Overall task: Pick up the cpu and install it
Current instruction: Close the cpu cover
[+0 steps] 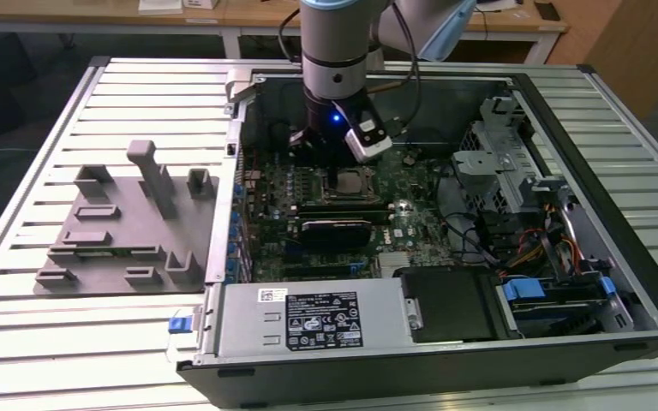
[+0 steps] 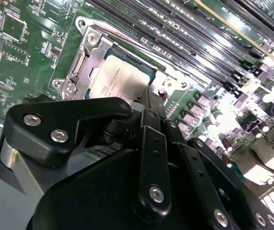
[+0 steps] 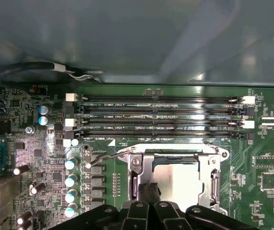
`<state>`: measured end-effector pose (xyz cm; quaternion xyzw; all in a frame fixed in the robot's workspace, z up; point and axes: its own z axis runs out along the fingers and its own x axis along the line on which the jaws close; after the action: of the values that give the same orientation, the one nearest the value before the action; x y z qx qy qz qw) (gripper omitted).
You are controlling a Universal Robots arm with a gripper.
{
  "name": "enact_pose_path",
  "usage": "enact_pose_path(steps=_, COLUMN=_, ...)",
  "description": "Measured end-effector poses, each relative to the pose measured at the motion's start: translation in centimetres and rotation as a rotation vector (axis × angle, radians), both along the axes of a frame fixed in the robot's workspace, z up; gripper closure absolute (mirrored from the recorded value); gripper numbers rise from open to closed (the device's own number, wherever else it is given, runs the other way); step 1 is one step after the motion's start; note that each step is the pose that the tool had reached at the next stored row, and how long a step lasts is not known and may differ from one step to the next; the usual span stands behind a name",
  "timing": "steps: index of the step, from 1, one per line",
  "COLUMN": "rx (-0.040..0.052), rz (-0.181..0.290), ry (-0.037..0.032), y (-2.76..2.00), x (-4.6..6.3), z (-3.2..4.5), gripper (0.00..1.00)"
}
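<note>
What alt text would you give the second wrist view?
The silvery cpu lies inside the metal socket frame on a green motherboard. The black gripper fills the foreground, its tip close over the cpu's edge. Rows of long dark memory slots run beyond the socket frame.

My claw [image 3: 149, 190] hangs just above the cpu [image 3: 185, 184], which lies in the socket [image 3: 139, 167] on the motherboard [image 1: 421, 224] inside the case [image 1: 421, 377]. On the table [image 1: 32, 342], the fixture [image 1: 112, 231] sits to the exterior view's left.

Silvery cpu [image 2: 118, 79], green mobo [image 2: 31, 62]
</note>
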<state>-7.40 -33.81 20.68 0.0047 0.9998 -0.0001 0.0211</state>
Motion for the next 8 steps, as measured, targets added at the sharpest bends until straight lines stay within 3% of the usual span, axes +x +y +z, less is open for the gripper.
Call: enact_pose_path(steps=8, rx=0.0000, rz=0.000, ry=0.0000, y=0.00, x=0.00, z=1.13, gripper=0.89)
